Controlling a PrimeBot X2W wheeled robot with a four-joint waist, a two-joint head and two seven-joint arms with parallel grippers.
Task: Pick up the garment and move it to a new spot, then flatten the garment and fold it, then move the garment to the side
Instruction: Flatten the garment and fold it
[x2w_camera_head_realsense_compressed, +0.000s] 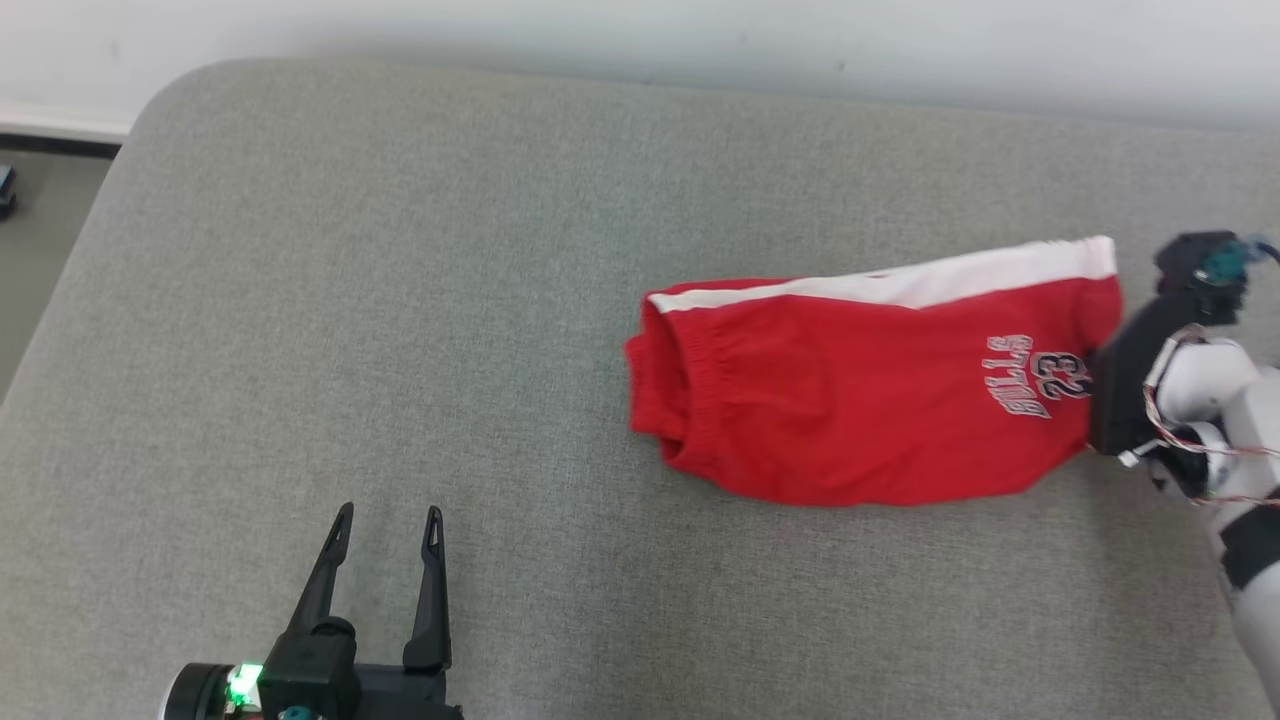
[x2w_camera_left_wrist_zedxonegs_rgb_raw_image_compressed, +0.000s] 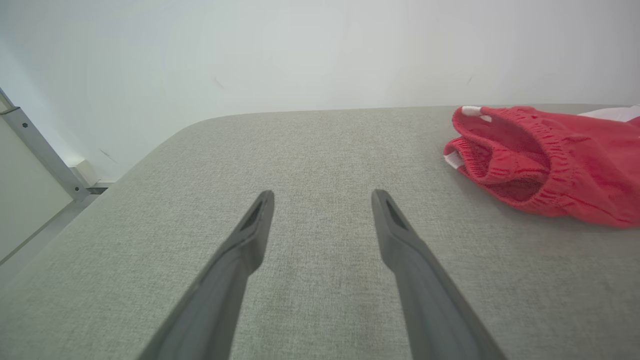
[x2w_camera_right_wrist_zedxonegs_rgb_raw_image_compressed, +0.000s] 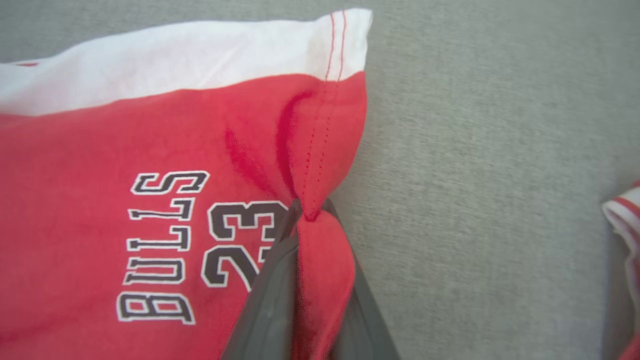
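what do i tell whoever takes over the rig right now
Left gripper: open, holding nothing, over bare cushion, well apart from the shorts.
Right gripper: shut on the shorts, pinching the leg end beside the number print.
Shorts: on the cushion, right of centre, waistband toward the left gripper.
Done, by the look of it: shorts lie fairly flat and appear folded in half, one leg over the other.
Left: probably moving them to the side, then letting go. Some bunching shows at the waistband and at the pinch.
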